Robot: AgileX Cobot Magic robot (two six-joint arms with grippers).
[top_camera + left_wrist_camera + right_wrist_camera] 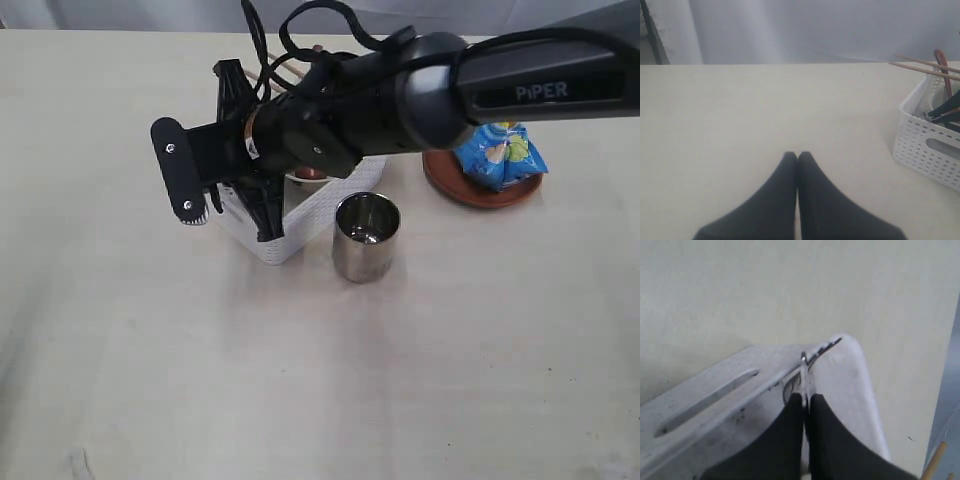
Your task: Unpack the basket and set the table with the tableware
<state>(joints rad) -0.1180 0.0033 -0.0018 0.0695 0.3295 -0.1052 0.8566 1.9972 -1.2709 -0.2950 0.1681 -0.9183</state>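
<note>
The white lattice basket (pixel 305 222) (pixel 923 145) stands mid-table, and my right gripper (pixel 267 222) reaches down into its near-left corner. In the right wrist view the right gripper (pixel 805 397) is shut on a thin steel utensil (pixel 804 371) that leans against the basket wall (pixel 850 375); knife or fork I cannot tell. Wooden chopsticks (pixel 920 67) and a brown wooden spoon (pixel 941 64) stick out of the basket. The steel cup (pixel 366 238) stands upright on the table right of the basket. My left gripper (pixel 797 155) is shut and empty above bare table (pixel 765 110).
A brown round plate (pixel 452 185) lies at the back right with a blue snack packet (pixel 500 152) on it. My right arm (pixel 520 90) stretches across from the right over the basket. Open tabletop (pixel 300 380) spreads in front of the basket and cup.
</note>
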